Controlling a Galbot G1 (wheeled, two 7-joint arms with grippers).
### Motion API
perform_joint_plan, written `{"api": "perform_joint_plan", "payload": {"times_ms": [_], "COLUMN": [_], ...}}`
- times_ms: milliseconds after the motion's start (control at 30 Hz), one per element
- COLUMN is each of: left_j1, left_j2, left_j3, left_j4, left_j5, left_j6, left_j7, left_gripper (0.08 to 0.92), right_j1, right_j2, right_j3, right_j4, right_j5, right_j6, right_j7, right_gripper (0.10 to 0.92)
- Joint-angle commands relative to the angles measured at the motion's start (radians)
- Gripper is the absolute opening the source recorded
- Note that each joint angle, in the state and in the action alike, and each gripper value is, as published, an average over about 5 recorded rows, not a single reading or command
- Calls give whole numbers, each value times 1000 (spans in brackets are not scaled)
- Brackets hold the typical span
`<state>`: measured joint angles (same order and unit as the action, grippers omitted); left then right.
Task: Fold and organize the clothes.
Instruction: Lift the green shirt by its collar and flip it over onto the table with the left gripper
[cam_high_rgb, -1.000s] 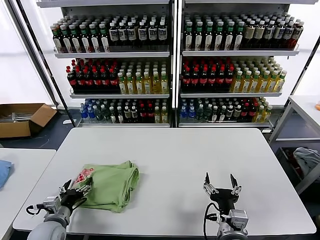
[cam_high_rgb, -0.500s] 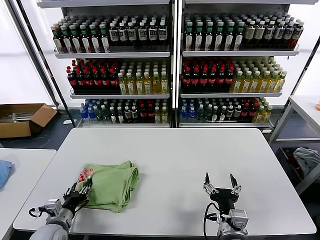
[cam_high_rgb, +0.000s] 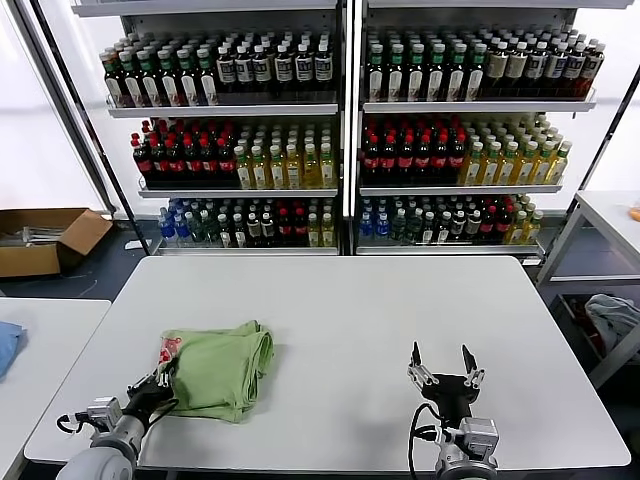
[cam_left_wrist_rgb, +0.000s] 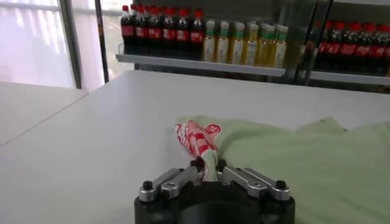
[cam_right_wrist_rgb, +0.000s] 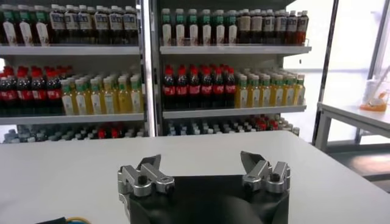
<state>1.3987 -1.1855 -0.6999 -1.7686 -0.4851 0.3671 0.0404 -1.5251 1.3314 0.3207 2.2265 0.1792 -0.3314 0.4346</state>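
Now shirt (cam_left_wrist_rgb: 292, 158) edge between left pincer (cam_left_wrist_rgb: 208, 170) tips.

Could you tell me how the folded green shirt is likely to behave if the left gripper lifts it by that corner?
The shirt looks soft and creased, so it would probably droop and unfold. The left gripper pinches only a thin fold by the red-and-white print, so layers might slip. It likely weighs little.

one green polo shirt (cam_high_rgb: 222, 361), two claws: left (cam_high_rgb: 160, 383), right (cam_high_rgb: 445, 377), one table (cam_high_rgb: 340, 310).
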Motion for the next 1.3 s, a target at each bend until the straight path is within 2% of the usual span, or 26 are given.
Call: {"api": "perform_joint_plan", "payload": {"times_ms": [33, 333, 433, 500, 567, 700, 833, 900, 1000, 1067, 1167, 1300], "left_j1": [-8, -40, -44, -32, -14, 32, 43, 36, 18, -8, -58, -107], "left_j2": [109, 366, 413, 407, 368, 228, 61, -17, -120, -168, -208, -219], "left_j3": [-158, -383, -401, -378, -331, -159, 157, 334, 535, 595, 615, 593], "left_j4": [15, 97, 73, 20, -50, -245, -450, -488, -455, -394, -294, -199], "left_j5": [-36, -31, -19, 5, 40, 89, 136, 196, 299, 343, 366, 368], "left_j6": [-1, -26, -25, -25, -24, -4, 42, 58, 65, 64, 63, 59], "left_j7": [-32, -51, -53, -49, -47, -70, -127, -143, -146, -146, -146, -148], "left_gripper": [143, 143, 143, 143, 143, 143, 143, 143, 143, 143, 143, 143], "right_j1": [4, 25, 30, 31, 30, 16, -7, -21, -42, -55, -73, -85], "right_j2": [-1, 2, 6, 8, 10, 7, 7, 12, 26, 35, 42, 48], "right_j3": [0, -17, -22, -22, -20, -5, 12, 18, 24, 28, 31, 28], "right_j4": [-3, -13, -17, -21, -23, -27, -32, -30, -22, -19, -16, -18], "right_j5": [2, 2, 1, 1, 1, 2, -1, -4, -14, -22, -35, -50], "right_j6": [0, -5, -6, -6, -5, 0, 10, 13, 15, 18, 24, 29], "right_j7": [1, 1, 1, 2, 2, 3, 5, 6, 5, 5, 4, 3], "right_gripper": [823, 823, 823, 823, 823, 823, 823, 823, 823, 823, 823, 823]}}
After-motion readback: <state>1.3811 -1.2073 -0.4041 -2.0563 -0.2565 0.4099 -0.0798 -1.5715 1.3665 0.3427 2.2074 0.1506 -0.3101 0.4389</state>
